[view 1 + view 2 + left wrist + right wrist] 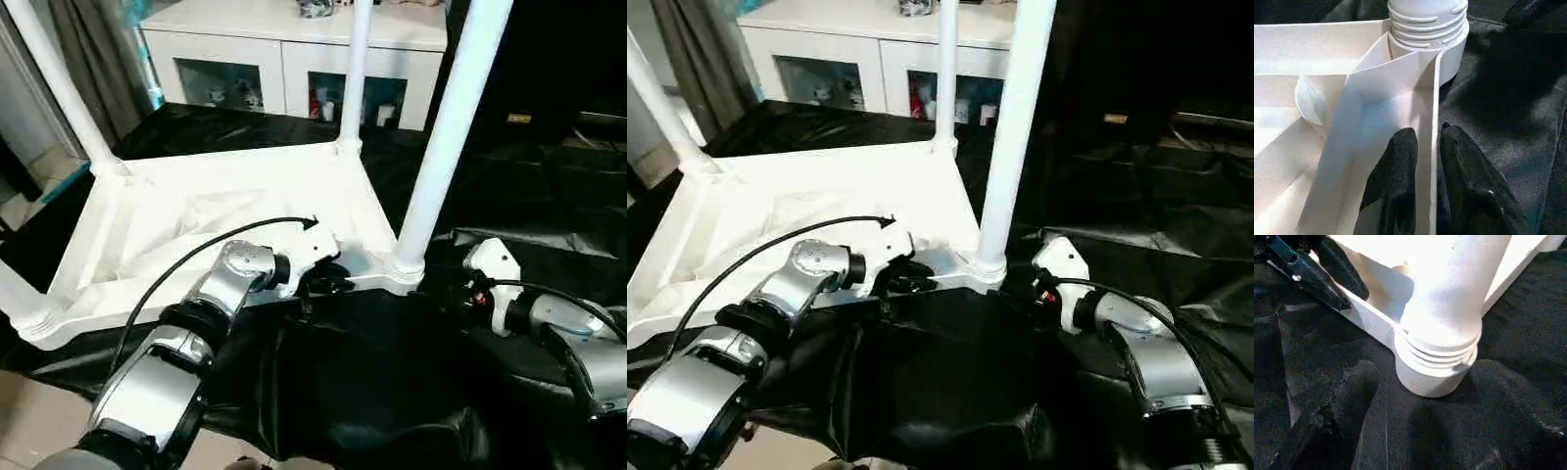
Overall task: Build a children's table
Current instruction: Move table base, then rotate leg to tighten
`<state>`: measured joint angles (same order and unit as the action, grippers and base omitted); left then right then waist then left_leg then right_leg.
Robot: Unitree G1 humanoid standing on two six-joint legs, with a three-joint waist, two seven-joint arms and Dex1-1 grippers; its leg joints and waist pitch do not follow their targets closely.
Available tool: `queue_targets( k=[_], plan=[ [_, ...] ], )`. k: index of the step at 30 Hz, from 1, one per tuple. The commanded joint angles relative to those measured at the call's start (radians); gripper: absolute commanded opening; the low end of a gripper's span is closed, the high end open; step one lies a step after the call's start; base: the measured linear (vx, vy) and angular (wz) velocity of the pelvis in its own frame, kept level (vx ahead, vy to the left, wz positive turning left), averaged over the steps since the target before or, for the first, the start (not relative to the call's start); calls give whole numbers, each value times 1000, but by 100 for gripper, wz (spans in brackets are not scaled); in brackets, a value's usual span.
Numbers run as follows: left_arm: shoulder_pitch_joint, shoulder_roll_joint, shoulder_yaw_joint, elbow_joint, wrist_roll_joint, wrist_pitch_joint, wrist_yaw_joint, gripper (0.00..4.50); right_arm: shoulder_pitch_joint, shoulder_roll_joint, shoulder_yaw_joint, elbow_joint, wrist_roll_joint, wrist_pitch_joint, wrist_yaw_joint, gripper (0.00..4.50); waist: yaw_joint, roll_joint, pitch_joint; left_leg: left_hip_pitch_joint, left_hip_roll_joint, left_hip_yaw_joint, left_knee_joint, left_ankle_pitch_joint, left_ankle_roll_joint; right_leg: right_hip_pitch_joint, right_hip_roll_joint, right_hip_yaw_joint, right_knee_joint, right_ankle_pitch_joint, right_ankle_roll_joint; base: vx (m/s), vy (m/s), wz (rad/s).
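We see the children's table (216,211) lying upside down on a black sheet (372,392), its ribbed underside facing up and its legs standing upward from the corner sockets. Our left gripper (1427,147) sits at the near rim of the top, one black finger (1393,166) inside the thin white wall and the other outside — the gap between them is narrow, and whether they actually press the wall we cannot tell. Just beside it stands the near right leg (446,127), threaded into its socket. Our right gripper (1420,382) rests low on the sheet with its fingers about half open on either side of that leg's base — not touching it. A white cabinet (294,49) stands behind.
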<state>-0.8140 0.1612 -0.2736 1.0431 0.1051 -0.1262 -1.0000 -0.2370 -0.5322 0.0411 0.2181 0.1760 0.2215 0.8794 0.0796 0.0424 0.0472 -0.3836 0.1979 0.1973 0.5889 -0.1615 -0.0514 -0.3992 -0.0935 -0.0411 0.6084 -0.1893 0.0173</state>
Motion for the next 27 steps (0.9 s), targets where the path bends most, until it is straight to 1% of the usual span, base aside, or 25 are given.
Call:
queue_targets(
  k=[1,2,3,4,5,6,7,8,9,10,13,14,16,17,18,20,21,22,25,26,27],
  plan=[
    [23,37,-13,51,36,23,-2,100,-12,3,-8,5,-3,-22,-17,358,2,-30,-53,14,22,-19,-73,-324,46,35,-48,23,-105,-406,-161,0,0,0],
    [23,37,-13,51,36,23,-2,100,-12,3,-8,5,-3,-22,-17,358,-1,-31,-52,15,22,-19,-74,-329,44,33,-48,23,-107,-418,-157,0,0,0],
    [24,39,-14,49,38,27,0,84,-20,10,-13,16,-9,-37,-35,358,-2,-31,-52,15,21,-19,-74,-333,43,33,-47,22,-108,-427,-155,0,0,0],
    [23,39,-14,50,40,31,1,84,-34,23,-21,32,-11,-45,-56,358,-5,-30,-52,16,21,-19,-74,-335,41,31,-48,23,-109,-438,-153,0,0,0],
    [23,39,-14,50,40,31,1,74,-34,23,-21,32,-11,-45,-56,358,-7,-31,-52,16,21,-20,-74,-338,39,30,-49,22,-109,-445,-155,0,0,0],
    [22,39,-16,53,42,35,4,62,-46,34,-26,46,-16,-57,-76,358,-12,-34,-51,15,20,-20,-74,-343,38,30,-47,20,-111,-458,-152,0,0,0],
    [18,40,-24,59,49,39,-4,55,-61,53,-24,65,-15,-57,-86,358,-15,-31,-51,17,20,-20,-75,-346,37,28,-47,21,-111,-467,-153,0,0,0],
    [18,40,-27,60,51,39,-7,44,-64,57,-22,68,-15,-57,-87,358,-18,-36,-51,16,19,-19,-74,-347,38,27,-46,21,-112,-470,-152,0,0,0],
    [17,40,-31,63,54,38,-13,32,-67,64,-16,72,-14,-54,-86,358,-19,-31,-50,16,20,-21,-76,-354,37,27,-48,20,-113,-483,-150,0,0,0],
    [16,40,-35,63,55,40,-24,22,-71,71,-11,77,-13,-50,-84,358,-20,-33,-50,18,22,-21,-76,-361,36,25,-47,21,-114,-482,-149,0,0,0],
    [16,40,-37,62,55,40,-36,7,-74,77,-7,80,-11,-46,-83,358,-19,-33,-52,16,23,-21,-77,-351,37,29,-48,23,-108,-431,-166,0,0,0],
    [18,42,-41,55,54,40,-61,7,-88,90,5,100,-12,-53,-86,358,-19,-35,-54,14,24,-21,-77,-336,41,30,-49,24,-104,-402,-176,0,0,0],
    [23,46,-47,40,53,27,-90,7,-101,98,22,120,-16,-65,-75,358,-20,-32,-54,14,24,-19,-76,-329,43,30,-47,24,-101,-364,-193,0,0,0],
    [27,48,-49,31,50,18,-107,7,-107,102,30,129,-22,-70,-67,358,-19,-35,-55,16,25,-18,-75,-329,45,30,-48,25,-101,-356,-197,0,0,0],
    [38,52,-50,10,38,-4,-146,7,-117,107,37,144,-30,-76,-62,358,-18,-34,-57,13,24,-17,-75,-310,50,34,-48,25,-96,-324,-209,0,0,0],
    [43,53,-50,-1,32,-10,-164,7,-123,109,38,152,-31,-77,-60,358,-18,-34,-58,13,25,-16,-74,-298,54,34,-49,25,-94,-302,-216,0,0,0],
    [47,54,-50,-10,25,-8,-182,7,-130,112,39,162,-33,-79,-57,358,-15,-33,-61,14,27,-15,-72,-278,59,35,-48,26,-88,-257,-228,0,0,0],
    [49,54,-49,-16,21,-6,-190,7,-134,114,40,168,-34,-80,-55,358,-14,-32,-61,14,27,-14,-71,-270,62,36,-47,26,-86,-239,-233,0,0,0],
    [51,55,-52,-22,21,-10,-200,7,-144,117,48,182,-43,-89,-48,358,-9,-34,-63,11,26,-11,-68,-235,74,40,-46,25,-78,-176,-253,0,0,0],
    [51,55,-53,-23,22,-10,-201,0,-147,118,51,187,-45,-92,-48,327,-9,-34,-62,11,26,-11,-68,-235,76,40,-46,24,-79,-179,-253,0,0,0],
    [52,55,-53,-25,22,-10,-201,0,-150,117,54,191,-45,-93,-42,319,-9,-33,-62,12,26,-11,-69,-241,74,40,-47,24,-81,-195,-251,0,0,0]
  ],
)
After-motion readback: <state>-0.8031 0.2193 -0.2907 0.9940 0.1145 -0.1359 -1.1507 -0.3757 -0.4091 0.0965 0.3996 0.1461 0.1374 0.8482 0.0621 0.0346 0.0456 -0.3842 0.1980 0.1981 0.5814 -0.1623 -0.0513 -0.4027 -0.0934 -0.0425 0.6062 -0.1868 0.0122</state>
